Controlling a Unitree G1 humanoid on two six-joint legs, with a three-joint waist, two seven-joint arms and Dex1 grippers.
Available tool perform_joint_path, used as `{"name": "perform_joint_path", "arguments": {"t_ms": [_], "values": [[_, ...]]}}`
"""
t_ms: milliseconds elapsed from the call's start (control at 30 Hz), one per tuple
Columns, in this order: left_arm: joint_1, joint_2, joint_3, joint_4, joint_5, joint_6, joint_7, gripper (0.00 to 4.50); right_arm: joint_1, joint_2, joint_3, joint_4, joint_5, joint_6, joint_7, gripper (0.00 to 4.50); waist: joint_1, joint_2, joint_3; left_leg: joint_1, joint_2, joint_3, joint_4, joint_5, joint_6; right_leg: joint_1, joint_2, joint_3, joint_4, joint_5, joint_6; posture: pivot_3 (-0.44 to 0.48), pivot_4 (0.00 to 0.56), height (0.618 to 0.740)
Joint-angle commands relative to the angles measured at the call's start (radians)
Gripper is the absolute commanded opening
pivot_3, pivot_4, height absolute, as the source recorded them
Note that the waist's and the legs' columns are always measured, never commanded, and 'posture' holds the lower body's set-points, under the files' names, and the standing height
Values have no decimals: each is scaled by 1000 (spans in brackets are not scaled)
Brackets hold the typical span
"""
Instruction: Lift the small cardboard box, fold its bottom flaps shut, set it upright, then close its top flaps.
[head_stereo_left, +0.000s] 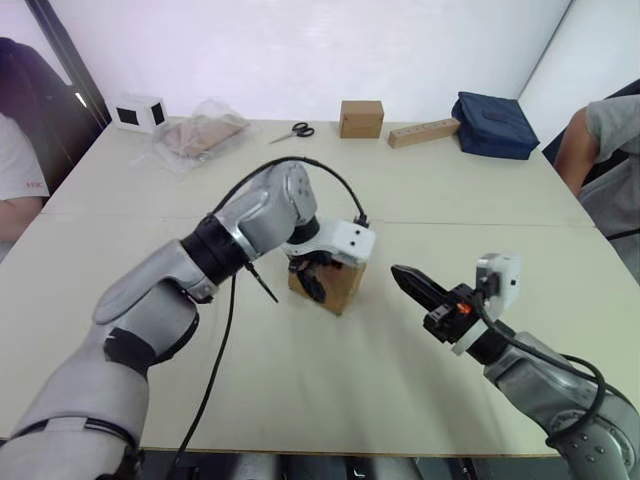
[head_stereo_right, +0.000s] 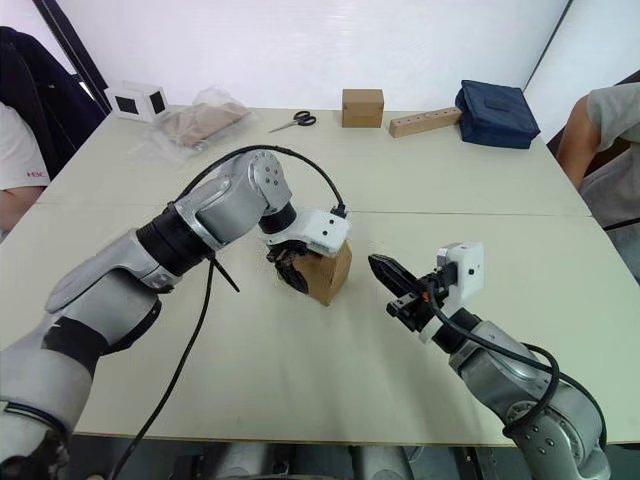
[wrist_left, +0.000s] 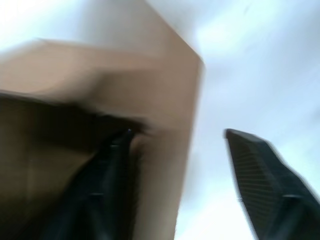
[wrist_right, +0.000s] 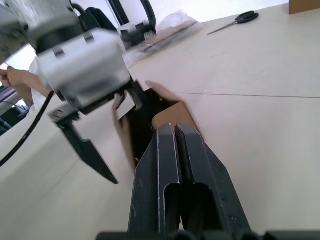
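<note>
The small cardboard box (head_stereo_left: 340, 287) is plain brown and stands on the table near its middle. In the right wrist view its dark open inside (wrist_right: 142, 127) and a raised flap (wrist_right: 172, 114) face the camera. My left gripper (head_stereo_left: 308, 284) is open and straddles one wall of the box: one finger (wrist_left: 107, 190) is inside, the other finger (wrist_left: 265, 185) outside. My right gripper (head_stereo_left: 408, 280) is shut and empty. It points at the box from the right, a short gap away from it.
Along the far edge lie a white box with black squares (head_stereo_left: 138, 112), a plastic bag (head_stereo_left: 200, 135), scissors (head_stereo_left: 293, 131), a brown cube (head_stereo_left: 361, 118), a wooden block (head_stereo_left: 423, 132) and a navy pouch (head_stereo_left: 492, 124). People sit at the left edge (head_stereo_left: 15, 170) and right edge (head_stereo_left: 600, 140).
</note>
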Motion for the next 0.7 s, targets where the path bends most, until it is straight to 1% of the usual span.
{"name": "perform_joint_path", "arguments": {"t_ms": [33,133,233,267,300,333,367,433,500,533,633,700], "values": [[-56,-15,71,-20,-19,79,-3,4463,-21,1,-18,-2,-8,-4,6,0,0,0,0,0,0,0,1,0,0,0,0,0,1,0,0,0,150,740],[-92,-2,99,-21,-52,128,-3,4463,-29,-1,-20,7,0,5,15,0,-2,0,0,0,0,0,4,0,0,0,0,0,3,-1,0,0,150,740],[-159,24,185,38,-106,195,-3,4463,-64,-12,-14,21,0,20,27,0,-6,0,0,-1,1,0,7,0,0,0,1,0,5,-1,0,0,150,740],[-158,30,264,76,-175,202,-3,4463,-85,-16,-8,33,-17,22,31,0,-9,0,1,-1,1,0,8,0,0,0,1,0,5,-1,0,0,150,740],[-155,32,317,101,-225,204,-3,4463,-98,-17,-4,41,-29,24,34,0,-13,1,0,-1,1,0,9,0,0,0,1,0,6,0,0,0,150,740],[-137,31,380,139,-264,167,-3,4463,-113,-14,0,50,-42,24,36,0,-19,1,0,0,1,0,9,0,0,0,1,0,6,0,0,0,150,740],[-123,36,414,168,-291,145,-3,4463,-123,-9,2,57,-49,26,35,0,-22,1,0,0,1,0,9,0,0,1,1,0,6,0,0,0,150,740],[-107,38,445,209,-302,127,3,4463,-128,0,2,61,-57,28,35,0,-23,1,0,1,2,0,9,0,0,1,1,0,7,0,0,0,150,740],[-65,39,517,288,-314,71,59,3963,-136,9,14,68,-96,23,26,0,-23,1,0,1,2,-1,9,0,0,1,1,0,7,0,1,0,150,740],[-44,40,553,328,-319,44,94,3810,-144,13,21,73,-115,21,19,0,-23,1,0,1,2,-1,9,0,0,1,1,0,7,0,1,0,150,740],[8,37,640,396,-338,-10,187,2604,-151,24,31,68,-152,25,4,0,-24,1,0,0,2,0,10,0,0,1,1,0,8,1,3,0,150,740],[38,36,667,415,-338,-22,228,1779,-148,26,35,63,-176,30,-1,0,-23,1,0,0,2,0,10,0,0,0,0,0,8,2,3,0,150,740]]}}
